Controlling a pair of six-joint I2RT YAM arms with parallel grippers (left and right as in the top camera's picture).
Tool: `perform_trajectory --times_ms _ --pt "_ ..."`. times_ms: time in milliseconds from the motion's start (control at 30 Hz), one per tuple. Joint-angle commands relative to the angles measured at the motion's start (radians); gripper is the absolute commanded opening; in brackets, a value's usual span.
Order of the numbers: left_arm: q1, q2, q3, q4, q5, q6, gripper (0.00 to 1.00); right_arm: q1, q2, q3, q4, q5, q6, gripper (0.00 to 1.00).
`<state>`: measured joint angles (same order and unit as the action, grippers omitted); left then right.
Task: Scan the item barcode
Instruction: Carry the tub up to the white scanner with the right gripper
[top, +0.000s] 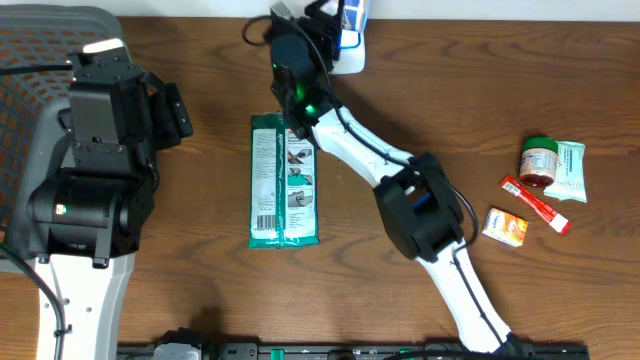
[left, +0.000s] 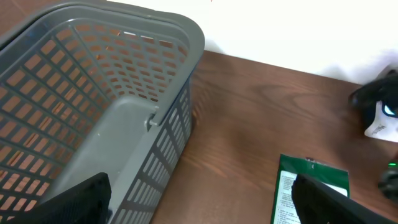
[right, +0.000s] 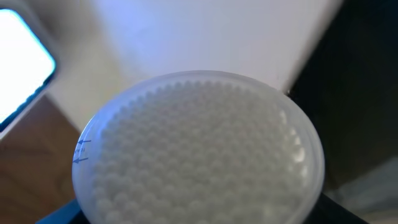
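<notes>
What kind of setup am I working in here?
Probably a mock shop checkout on a wooden table: a gray basket, a green packet with a barcode showing, and small groceries such as a jar.

Tub (right: 199, 146) in my right gripper (top: 316, 24); scanner (right: 22, 68) to its left. Ahead of my left gripper (left: 200, 190): basket (left: 155, 28) left, packet (left: 311, 180) right.
</notes>
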<state>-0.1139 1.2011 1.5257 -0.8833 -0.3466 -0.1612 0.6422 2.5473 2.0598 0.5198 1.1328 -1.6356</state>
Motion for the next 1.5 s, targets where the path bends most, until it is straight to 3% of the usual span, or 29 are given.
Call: perform_trajectory --times_ms 0,300,500,933,1133,1467 --pt "0.002 0.001 0.007 0.001 -0.013 -0.009 0.92 -0.03 0.048 0.014 0.007 -0.052 -0.084 0.01" --pt "0.002 0.001 0.007 0.001 -0.013 -0.009 0.92 -0.06 0.084 0.013 -0.053 -0.196 0.151 0.01" --pt "0.002 0.001 0.007 0.001 -0.013 -0.009 0.92 -0.066 0.084 0.013 -0.153 -0.256 0.219 0.01" --pt "0.002 0.001 0.007 0.001 -0.013 -0.009 0.92 -0.071 0.084 0.013 -0.112 -0.296 0.245 0.01" --pt "0.002 0.001 0.007 0.001 -0.013 -0.009 0.92 -0.072 0.084 0.013 -0.113 -0.308 0.35 0.01" --pt "0.002 0.001 0.007 0.001 -0.013 -0.009 0.92 -0.076 0.082 0.014 -0.092 -0.306 0.376 0.01"
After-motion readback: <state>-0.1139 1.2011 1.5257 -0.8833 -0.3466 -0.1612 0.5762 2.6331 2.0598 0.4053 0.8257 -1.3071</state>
